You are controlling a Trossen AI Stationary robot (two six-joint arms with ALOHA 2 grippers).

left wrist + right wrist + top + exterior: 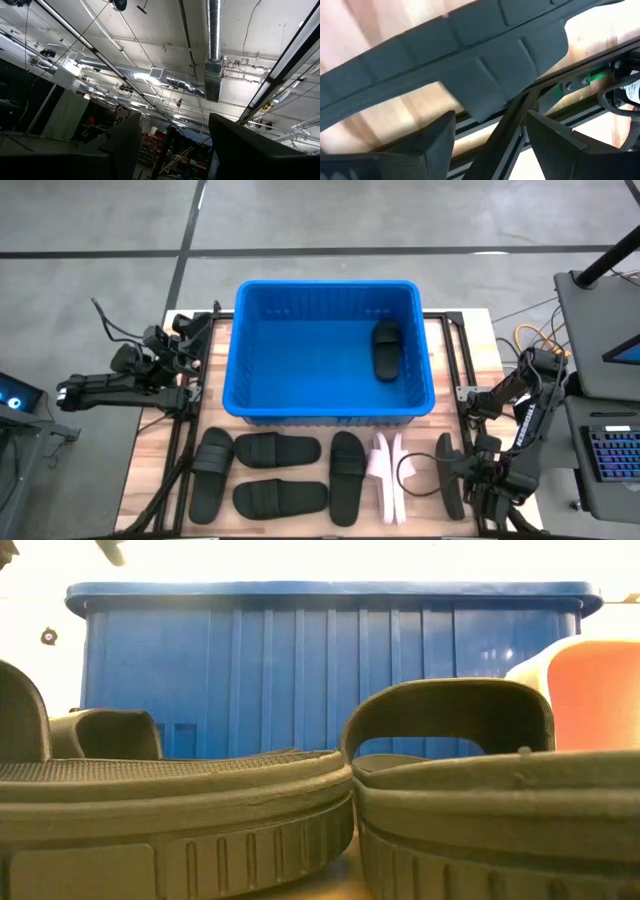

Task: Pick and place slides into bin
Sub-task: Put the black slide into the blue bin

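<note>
The blue bin (328, 350) stands at the table's middle and fills the back of the low view (330, 660). One black slide (386, 350) lies flat inside it at the right. Several black slides (278, 475) and a pale pink pair (388, 475) lie along the near edge; they also show in the low view (170, 810). One more black slide (450, 475) stands on its side edge at the near right. My right gripper (492, 145) is open just right of it (472, 480), its fingers short of the sole (445, 55). My left gripper (175, 145) is open at the table's left (185, 340), pointing up.
Black frame rails (462, 360) run along the table's left and right edges beside the bin. A laptop (605, 330) and a keyboard (612, 455) sit off the table at the right. Bare wood (450, 395) shows between the bin and the near row.
</note>
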